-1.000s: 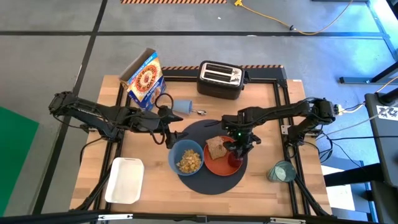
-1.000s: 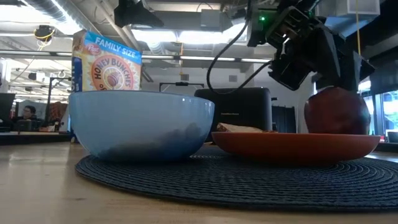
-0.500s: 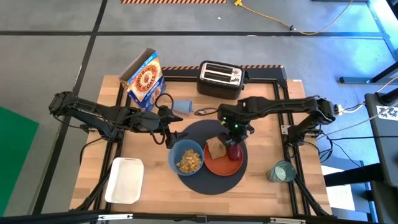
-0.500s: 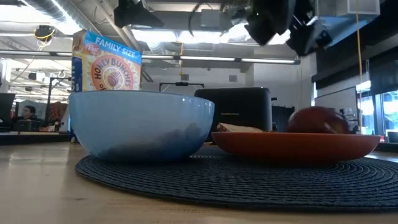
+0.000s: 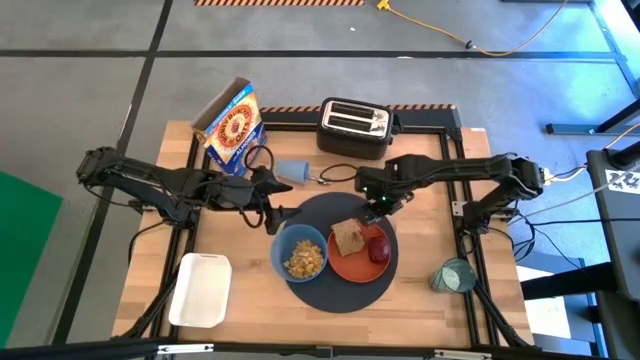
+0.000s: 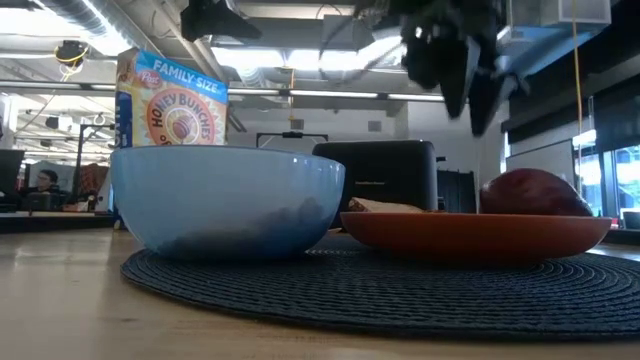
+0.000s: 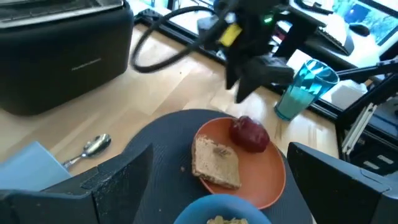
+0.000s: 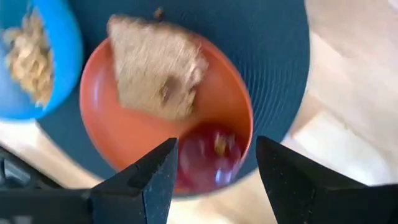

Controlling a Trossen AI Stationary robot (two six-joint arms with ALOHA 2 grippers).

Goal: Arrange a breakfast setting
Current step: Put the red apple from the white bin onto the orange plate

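A dark round placemat (image 5: 340, 285) carries a blue bowl (image 5: 302, 255) of cereal and an orange plate (image 5: 352, 266). On the plate lie a brown toast slice (image 5: 348, 238) and a small red fruit (image 5: 378, 248). My right gripper (image 5: 380, 200) hangs open above the plate's far edge, clear of the fruit (image 8: 208, 158). My left gripper (image 5: 275, 212) hovers open left of the placemat, over the table. A metal spoon (image 5: 322, 180) lies behind the placemat. A teal glass (image 5: 452, 275) stands near the right edge.
A black toaster (image 5: 353, 125) stands at the far edge, a cereal box (image 5: 232, 125) to its left. A light blue item (image 5: 292, 172) lies beside the spoon. A white tray (image 5: 200, 290) sits at the near left. A black cable (image 7: 168, 53) runs by the toaster.
My right gripper has let go of the red fruit, risen, and drawn back toward the table's far edge, tipping further downward. The fruit, upright between the fingers before, now lies lower on the plate.
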